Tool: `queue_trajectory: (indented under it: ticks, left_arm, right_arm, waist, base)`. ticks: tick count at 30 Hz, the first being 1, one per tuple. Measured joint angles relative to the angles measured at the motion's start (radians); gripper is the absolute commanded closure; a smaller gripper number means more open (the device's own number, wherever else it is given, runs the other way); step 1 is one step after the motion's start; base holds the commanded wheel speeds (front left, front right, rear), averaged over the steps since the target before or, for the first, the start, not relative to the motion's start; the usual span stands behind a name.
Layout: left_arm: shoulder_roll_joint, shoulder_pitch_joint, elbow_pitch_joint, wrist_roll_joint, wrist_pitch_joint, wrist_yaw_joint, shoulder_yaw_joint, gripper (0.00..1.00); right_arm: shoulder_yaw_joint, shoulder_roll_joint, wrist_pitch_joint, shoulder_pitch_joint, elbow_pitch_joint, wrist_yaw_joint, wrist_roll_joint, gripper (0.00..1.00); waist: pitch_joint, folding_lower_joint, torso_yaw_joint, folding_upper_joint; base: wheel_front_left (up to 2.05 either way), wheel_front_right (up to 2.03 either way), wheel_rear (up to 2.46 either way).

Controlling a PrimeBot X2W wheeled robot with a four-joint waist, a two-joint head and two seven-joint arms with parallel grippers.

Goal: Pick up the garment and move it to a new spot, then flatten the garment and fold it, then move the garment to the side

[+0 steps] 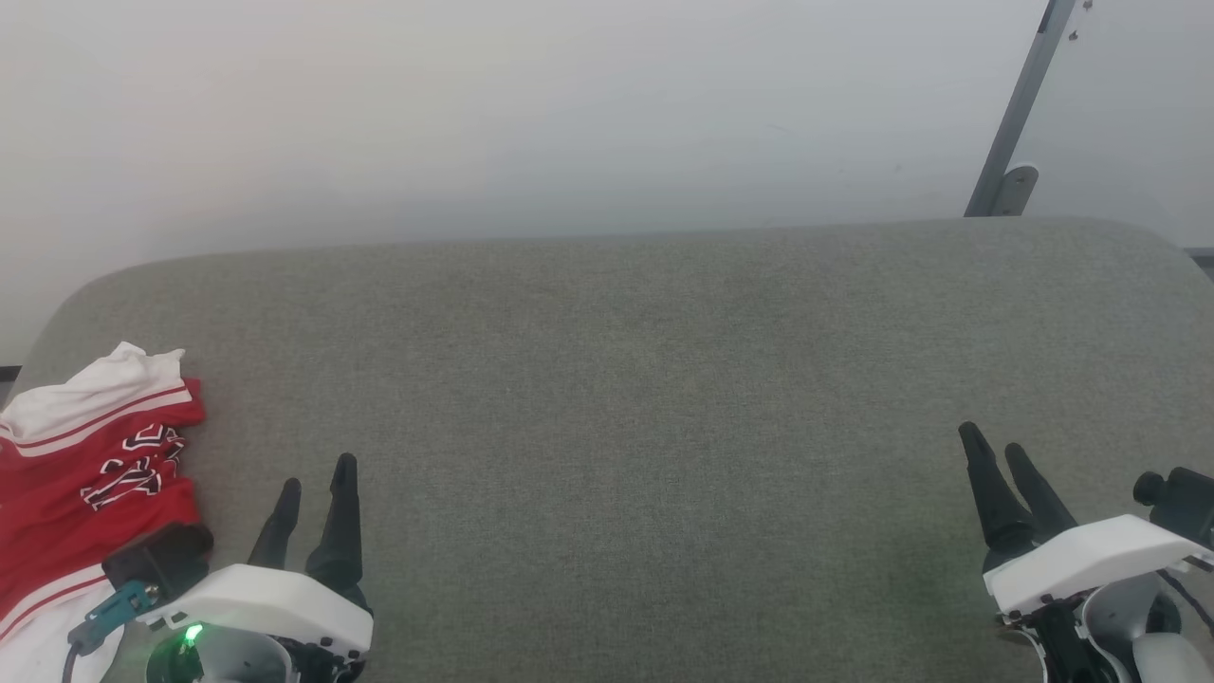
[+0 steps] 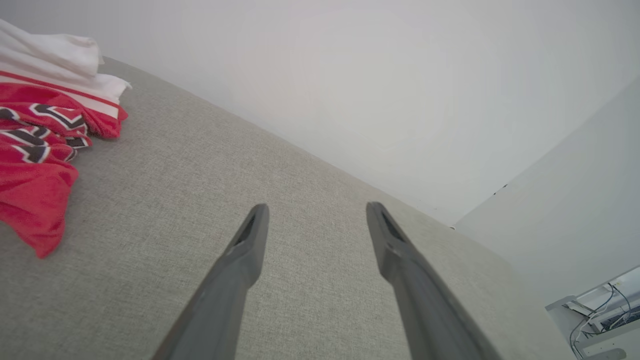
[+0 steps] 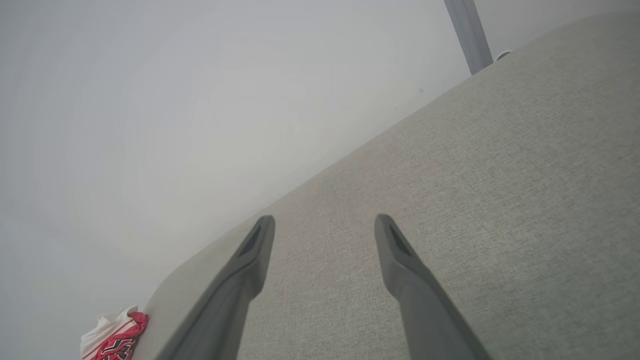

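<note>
The garment [image 1: 90, 465] lies bunched at the far left edge of the grey padded surface [image 1: 664, 379], red body toward the near side and a white sleeve with red stripe trim toward the wall [image 1: 474, 114]. The head view's left and bottom edges cut it off, so its full outline cannot be made out. The dark block on the left wrist and a teal plug cover part of its lower white trim. The dark white-outlined lettering is crumpled into folds and cannot be read as a word. In the left wrist view the garment [image 2: 35, 150] runs off the left edge, with one red corner hanging down onto the fabric. In the right wrist view it is a small red and white lump [image 3: 117, 332] at the far corner, too small to show detail.

The left gripper [image 1: 318, 472] sits just beside the garment, to its right, not touching it. Its fingers are spread with bare fabric between them [image 2: 317, 207], holding nothing. The right gripper [image 1: 991, 439] is well apart, at the other end of the surface, its fingers likewise spread and empty [image 3: 325, 218]. Both wrists are partly cut off by the bottom edge of the head view.

A grey metal bar [image 1: 1020, 104] leans against the wall at the far right, its top out of frame. Some cables [image 2: 595, 320] show blurred in the corner of the left wrist view.
</note>
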Motion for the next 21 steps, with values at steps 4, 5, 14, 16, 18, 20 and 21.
queue_trajectory:
  ticks: [4, 5, 14, 16, 18, 20, 21]
  left_arm:
    - [0.008, 0.0, 0.001, 0.043, -0.01, 0.002, -0.006, 0.0]
    - [0.011, 0.0, 0.001, 0.052, -0.013, 0.002, -0.007, 0.0]
    - [0.024, 0.0, -0.01, 0.146, -0.037, 0.003, -0.009, 0.0]
    - [0.026, 0.0, -0.016, 0.162, -0.044, 0.003, -0.009, 0.0]
    - [0.028, 0.0, -0.021, 0.181, -0.046, 0.003, -0.01, 0.0]
    - [0.03, 0.0, -0.026, 0.206, -0.053, 0.008, -0.014, 0.0]
    - [0.031, 0.0, -0.028, 0.214, -0.055, 0.009, -0.015, 0.0]
  right_arm:
    - [-0.006, -0.003, -0.001, 0.0, -0.007, 0.0, -0.051, 0.0]
    - [-0.007, -0.003, -0.001, 0.0, -0.009, 0.0, -0.06, 0.0]
    - [-0.022, -0.006, -0.009, 0.0, -0.023, 0.0, -0.157, 0.0]
    - [-0.024, -0.008, -0.013, 0.0, -0.025, 0.0, -0.176, 0.0]
    - [-0.024, -0.011, -0.016, 0.0, -0.026, 0.0, -0.192, 0.0]
    - [-0.025, -0.012, -0.016, 0.0, -0.028, 0.0, -0.21, 0.0]
    - [-0.025, -0.012, -0.016, 0.0, -0.03, 0.0, -0.22, 0.0]
  waist:
    - [-0.002, 0.0, 0.001, 0.0]
    - [-0.002, 0.0, 0.001, 0.0]
    - [-0.007, 0.0, 0.001, 0.0]
    - [-0.007, 0.0, 0.001, 0.0]
    - [-0.007, 0.0, 0.001, 0.0]
    - [-0.008, 0.0, 0.001, 0.0]
    - [-0.008, 0.0, 0.001, 0.0]
  base:
    - [0.0, 0.0, 0.0]
    - [0.0, 0.0, 0.0]
    - [0.0, 0.0, 0.0]
    - [0.0, 0.0, 0.0]
    - [0.0, 0.0, 0.0]
    - [0.0, 0.0, 0.0]
    - [0.0, 0.0, 0.0]
